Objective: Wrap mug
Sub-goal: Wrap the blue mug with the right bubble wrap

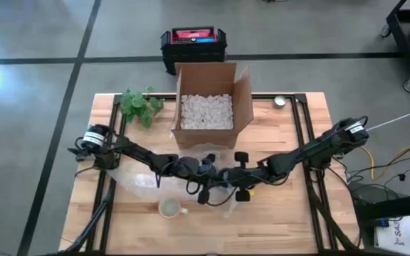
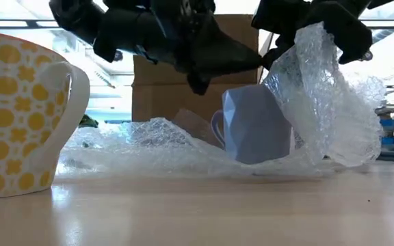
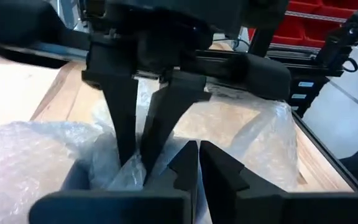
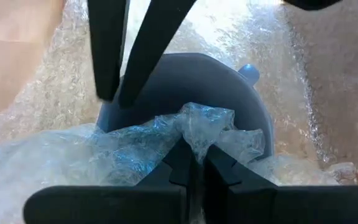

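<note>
I am pinching a fold of the clear bubble wrap sheet (image 4: 191,134) in my right gripper (image 4: 194,163) just above the pale blue faceted mug (image 2: 255,123), my left gripper (image 3: 197,165) pressed together beside it, so the wrapping looks only partly done.

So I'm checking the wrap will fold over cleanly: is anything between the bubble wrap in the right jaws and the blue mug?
Nothing visible: the right gripper holds the bubble wrap directly over the blue mug.
</note>
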